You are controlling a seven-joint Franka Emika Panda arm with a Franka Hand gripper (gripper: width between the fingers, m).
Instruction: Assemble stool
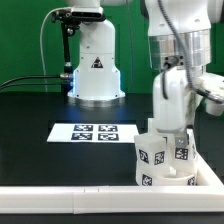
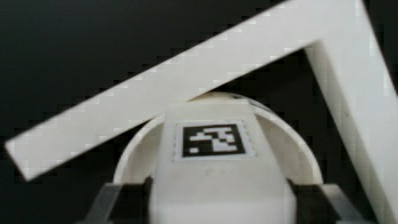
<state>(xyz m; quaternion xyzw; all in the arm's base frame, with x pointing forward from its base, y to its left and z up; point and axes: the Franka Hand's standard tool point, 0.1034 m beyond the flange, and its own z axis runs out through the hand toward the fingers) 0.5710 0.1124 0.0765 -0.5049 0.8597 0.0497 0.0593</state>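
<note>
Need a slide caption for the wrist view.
Tool shut on a tagged white stool leg, white wall corner behind.

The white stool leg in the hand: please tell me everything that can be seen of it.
The short, chunky white plastic stool leg has a flat end and carries a black-and-white square tag. The hand is shut on it from above, one finger on each side. In the exterior view it is upright at the white stool assembly, whose tagged legs point upward, near the white rail. Whether it touches the assembly cannot be told.
</note>
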